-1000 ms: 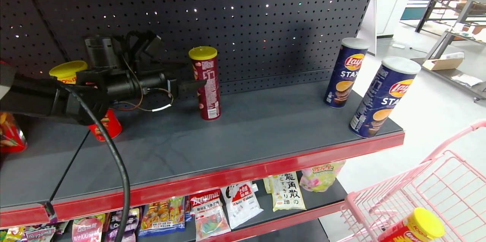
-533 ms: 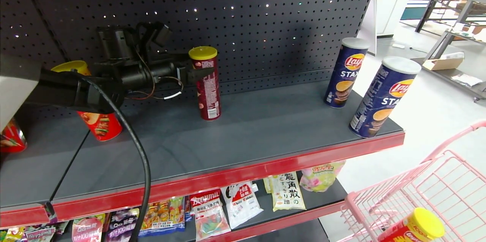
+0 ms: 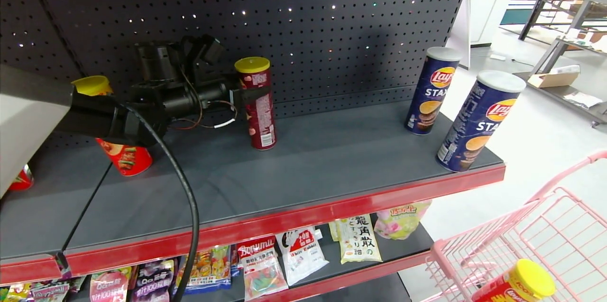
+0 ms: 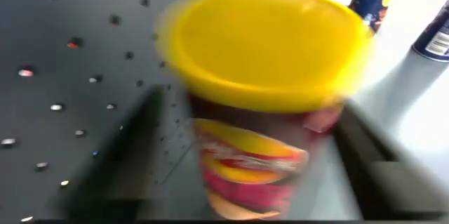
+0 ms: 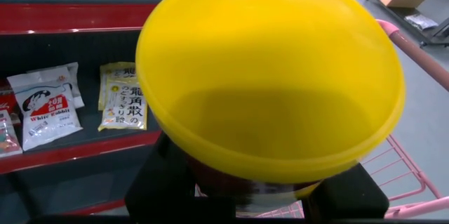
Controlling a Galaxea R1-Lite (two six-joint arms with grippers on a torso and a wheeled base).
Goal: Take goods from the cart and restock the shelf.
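Shelf (image 3: 284, 169), a grey board with a red front edge, spans the head view below a dark pegboard (image 3: 332, 32). Just off the shelf's right end and lower stands the pink cart (image 3: 559, 226). Two blue cans (image 3: 431, 88) (image 3: 479, 122) stand upright at the shelf's right end, the second at its front corner. Toward the back of the shelf, left of its middle, stands a dark red can (image 3: 258, 117) with a yellow lid. The left gripper (image 3: 253, 95) reaches in level over the shelf, its jaws spread with one finger on either side of that can's upper body; the left wrist view shows a slim gap on one side. Another red can (image 3: 123, 157) stands farther left on the shelf, behind the arm. Over the cart, below shelf level, the right gripper (image 5: 256, 196) clamps a yellow-lidded can (image 5: 270, 76). Snack bags (image 3: 303, 252) lie under the shelf.
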